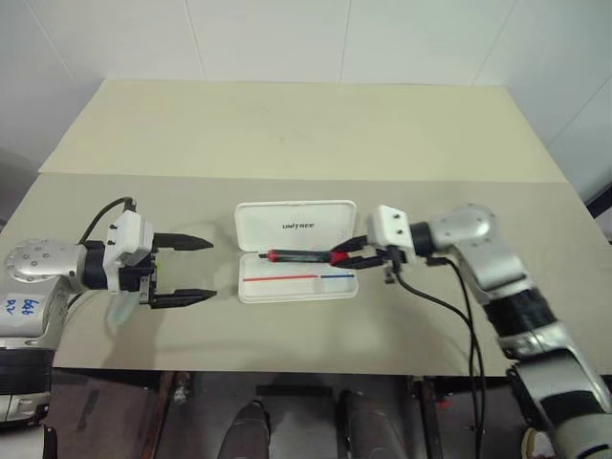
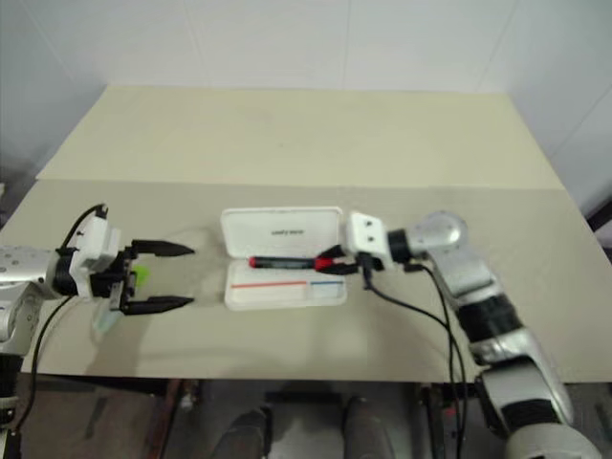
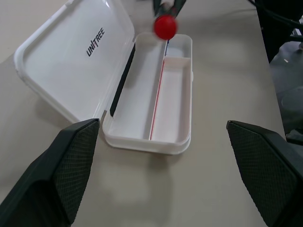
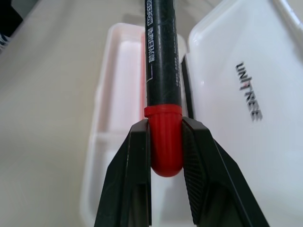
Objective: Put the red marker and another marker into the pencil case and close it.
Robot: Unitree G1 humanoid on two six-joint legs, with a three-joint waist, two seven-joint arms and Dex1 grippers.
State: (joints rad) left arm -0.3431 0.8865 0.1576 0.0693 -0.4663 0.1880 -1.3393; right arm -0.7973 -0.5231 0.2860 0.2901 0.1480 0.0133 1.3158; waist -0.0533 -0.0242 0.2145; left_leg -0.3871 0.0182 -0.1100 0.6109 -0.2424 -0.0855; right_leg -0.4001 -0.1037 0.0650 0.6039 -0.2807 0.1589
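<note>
White plastic, the pencil case (image 1: 296, 251) lies open at the table's (image 1: 287, 124) centre in the head views, lid flat behind the tray; the right gripper (image 1: 346, 252) is clamped on the red marker (image 1: 301, 255), holding it level above the tray, and the left gripper (image 1: 191, 270) stands beside the case with jaws spread wide, gripping nothing. Left wrist view: both fingers (image 3: 66, 165) flank the open case, apart from it. Right wrist view: the fingers (image 4: 137, 161) pinch the marker's red cap.
</note>
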